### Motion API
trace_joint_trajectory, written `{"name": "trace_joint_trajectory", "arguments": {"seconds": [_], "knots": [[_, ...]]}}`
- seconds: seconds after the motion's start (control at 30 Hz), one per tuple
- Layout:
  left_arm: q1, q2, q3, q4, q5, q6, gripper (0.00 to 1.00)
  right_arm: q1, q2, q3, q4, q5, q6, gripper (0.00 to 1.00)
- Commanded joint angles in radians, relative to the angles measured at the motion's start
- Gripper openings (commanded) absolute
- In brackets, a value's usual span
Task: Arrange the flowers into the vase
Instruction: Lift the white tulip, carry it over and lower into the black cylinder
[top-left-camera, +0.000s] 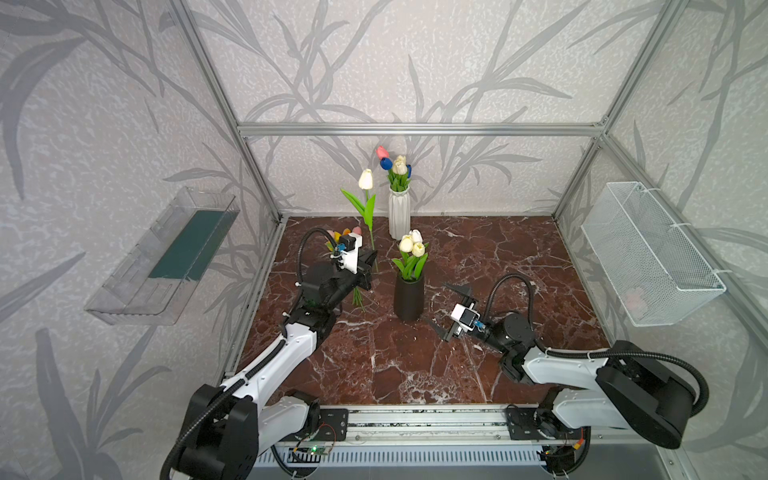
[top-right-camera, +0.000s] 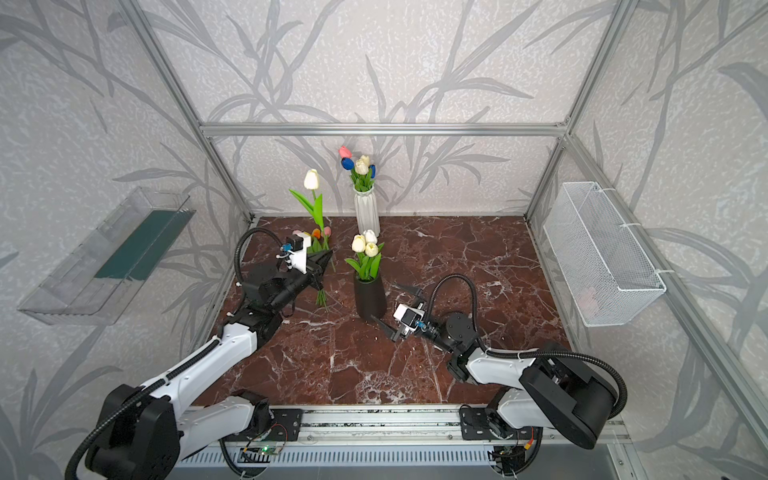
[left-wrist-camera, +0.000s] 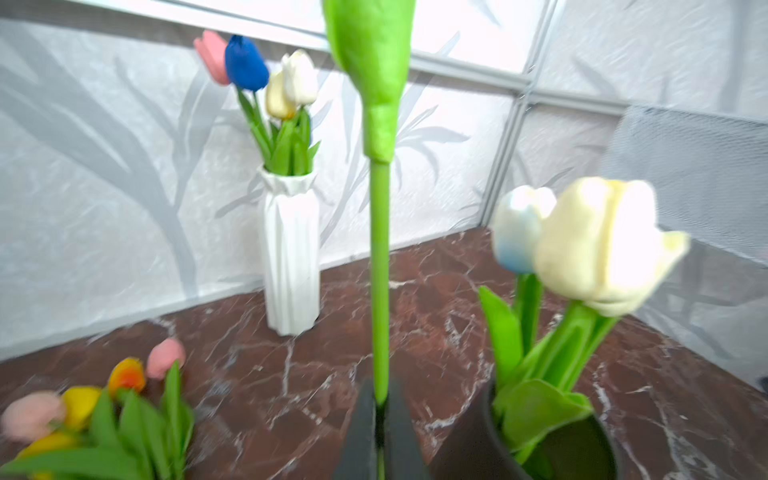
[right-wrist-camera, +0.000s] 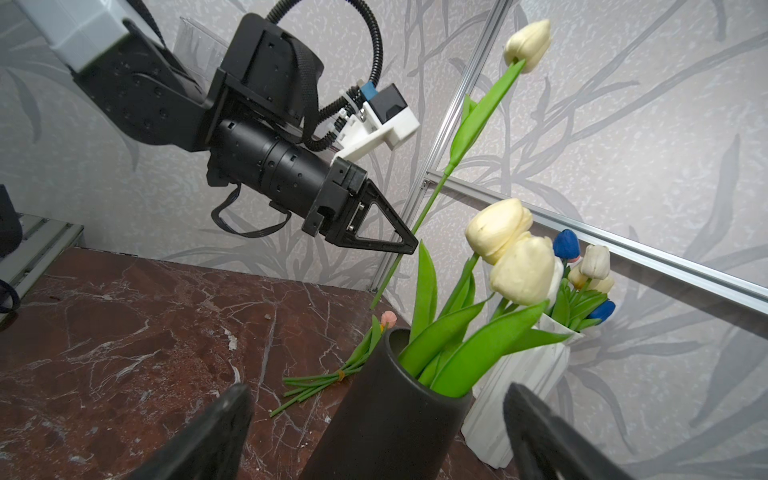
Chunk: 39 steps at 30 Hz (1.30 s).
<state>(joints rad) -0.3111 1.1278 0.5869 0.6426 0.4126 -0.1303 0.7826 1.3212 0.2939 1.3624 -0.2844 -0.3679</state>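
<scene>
My left gripper (top-left-camera: 371, 261) (left-wrist-camera: 380, 415) is shut on the thin green stem of a cream tulip (top-left-camera: 366, 179) (right-wrist-camera: 528, 41). It holds the tulip upright above the table, left of the black vase (top-left-camera: 409, 299) (top-right-camera: 370, 297). That vase holds three pale tulips (top-left-camera: 413, 243). A tied bundle of flowers (top-left-camera: 356, 291) (left-wrist-camera: 104, 415) with pink, yellow and orange heads lies on the table under the left arm. My right gripper (top-left-camera: 442, 307) (right-wrist-camera: 376, 388) is open just right of the black vase, facing it with its fingers apart from it.
A white ribbed vase (top-left-camera: 399, 212) (left-wrist-camera: 291, 257) with pink, blue and cream tulips stands at the back wall. A clear plastic bin (top-left-camera: 166, 257) hangs on the left wall and a white wire basket (top-left-camera: 648, 253) on the right wall.
</scene>
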Motion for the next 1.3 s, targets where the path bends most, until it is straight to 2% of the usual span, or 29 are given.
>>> {"name": "trace_joint_trajectory", "arguments": {"seconds": [0.0, 0.17, 0.4, 0.53, 0.67, 0.87, 1.07, 1.27], "knots": [[-0.037, -0.021, 0.046, 0.277, 0.154, -0.019, 0.0, 0.009, -0.01, -0.007, 0.044, 0.016, -0.005, 0.95], [-0.117, 0.034, 0.09, 0.285, 0.183, -0.01, 0.0, 0.01, -0.007, -0.006, 0.044, 0.017, -0.006, 0.95], [-0.131, 0.155, 0.112, 0.394, 0.196, -0.071, 0.0, 0.011, -0.013, -0.01, 0.044, 0.023, -0.014, 0.95], [-0.136, 0.178, 0.115, 0.402, 0.217, -0.098, 0.0, 0.012, -0.019, -0.012, 0.045, 0.028, -0.019, 0.95], [-0.147, 0.148, 0.094, 0.371, 0.209, -0.076, 0.0, 0.012, -0.012, -0.012, 0.044, 0.028, -0.02, 0.95], [-0.17, 0.05, 0.101, 0.205, 0.172, 0.014, 0.0, 0.011, -0.004, -0.009, 0.044, 0.025, -0.017, 0.95], [-0.202, -0.025, 0.101, 0.123, 0.17, 0.028, 0.0, 0.012, 0.004, -0.007, 0.044, 0.025, -0.019, 0.95], [-0.247, -0.039, 0.041, 0.092, 0.059, 0.082, 0.0, 0.012, 0.012, -0.002, 0.044, 0.017, -0.012, 0.95]]}}
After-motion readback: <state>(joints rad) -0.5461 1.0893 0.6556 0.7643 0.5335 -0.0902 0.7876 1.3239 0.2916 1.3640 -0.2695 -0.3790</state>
